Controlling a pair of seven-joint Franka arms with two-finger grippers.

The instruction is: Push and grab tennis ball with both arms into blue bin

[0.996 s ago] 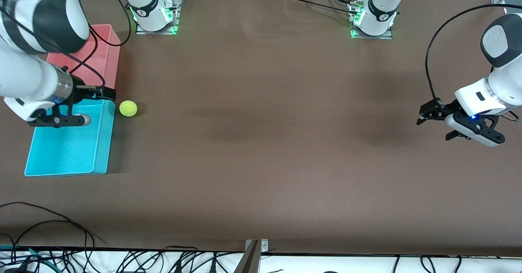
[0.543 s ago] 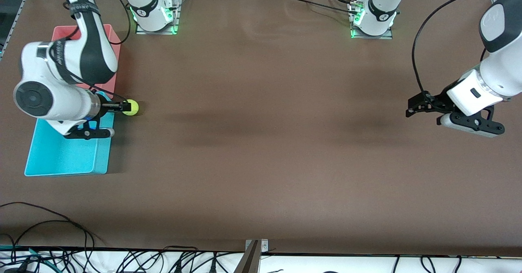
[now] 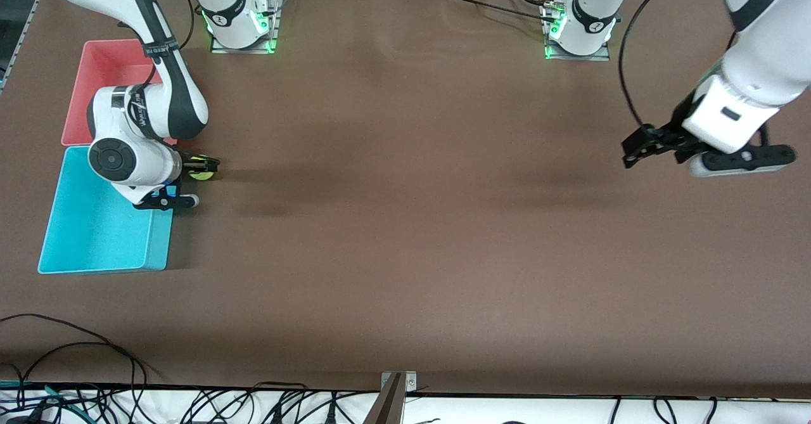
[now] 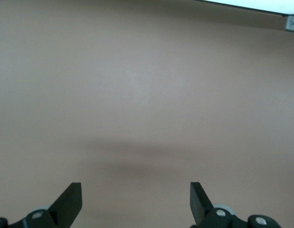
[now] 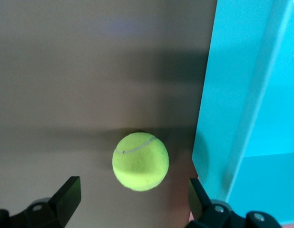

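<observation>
Brown table (image 3: 405, 234); tennis ball (image 3: 203, 172) beside blue bin (image 3: 95, 234).

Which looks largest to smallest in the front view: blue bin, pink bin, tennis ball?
1. blue bin, largest of what shows.
2. pink bin, smaller as seen, but the right arm covers part of it, so the two bins may be about alike.
3. tennis ball, clearly smallest, below the right gripper fingers.
</observation>
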